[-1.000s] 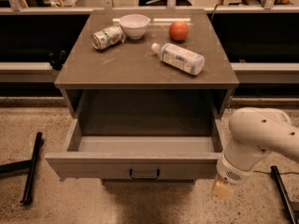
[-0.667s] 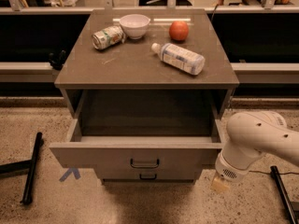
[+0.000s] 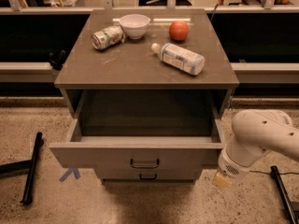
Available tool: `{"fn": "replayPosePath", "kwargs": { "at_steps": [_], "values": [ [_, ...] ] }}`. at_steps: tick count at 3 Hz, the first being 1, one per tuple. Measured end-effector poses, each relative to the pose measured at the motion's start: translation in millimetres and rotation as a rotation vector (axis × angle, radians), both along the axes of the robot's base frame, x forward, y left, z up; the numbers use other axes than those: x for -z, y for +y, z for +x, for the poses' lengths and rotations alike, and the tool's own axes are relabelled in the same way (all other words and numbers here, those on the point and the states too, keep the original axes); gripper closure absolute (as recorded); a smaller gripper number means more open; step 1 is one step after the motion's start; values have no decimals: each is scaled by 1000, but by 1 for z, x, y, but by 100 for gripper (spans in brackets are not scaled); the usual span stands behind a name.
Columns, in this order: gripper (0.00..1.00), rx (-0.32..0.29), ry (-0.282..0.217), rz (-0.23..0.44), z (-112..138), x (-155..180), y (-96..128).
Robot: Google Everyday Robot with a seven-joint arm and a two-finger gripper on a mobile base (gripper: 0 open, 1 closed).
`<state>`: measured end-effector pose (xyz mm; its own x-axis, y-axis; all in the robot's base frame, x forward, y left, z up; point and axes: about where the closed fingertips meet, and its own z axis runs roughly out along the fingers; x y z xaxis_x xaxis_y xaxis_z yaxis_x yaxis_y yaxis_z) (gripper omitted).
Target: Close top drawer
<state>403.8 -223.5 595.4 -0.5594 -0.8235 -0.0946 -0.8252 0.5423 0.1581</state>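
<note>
The top drawer is the uppermost grey-brown drawer of the cabinet. It stands pulled out towards me, and its inside looks empty. Its small dark handle sits at the centre of the flat front panel. The handle of the drawer below shows just under it. My gripper is at the lower right, on the end of the white arm. It is beside the drawer's right front corner, low near the floor. Only a yellowish tip of it shows.
On the cabinet top lie a can, a white bowl, an orange fruit and a plastic bottle. Black stand legs lie on the floor at the left and right. A blue tape mark is on the floor.
The drawer front has slid back towards the cabinet a little, and the lower drawer's handle has come into view. The arm and gripper tip have shifted slightly towards the cabinet.
</note>
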Motion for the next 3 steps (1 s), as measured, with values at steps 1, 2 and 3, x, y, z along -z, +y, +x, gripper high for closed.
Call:
{"fn": "replayPosePath", "kwargs": {
  "at_steps": [1, 2, 3],
  "values": [
    [100, 47, -66, 17, 34, -3, -5],
    [100, 52, -77, 22, 39, -3, -5],
    [100, 76, -150, 41, 73, -13, 2]
  ]
}}
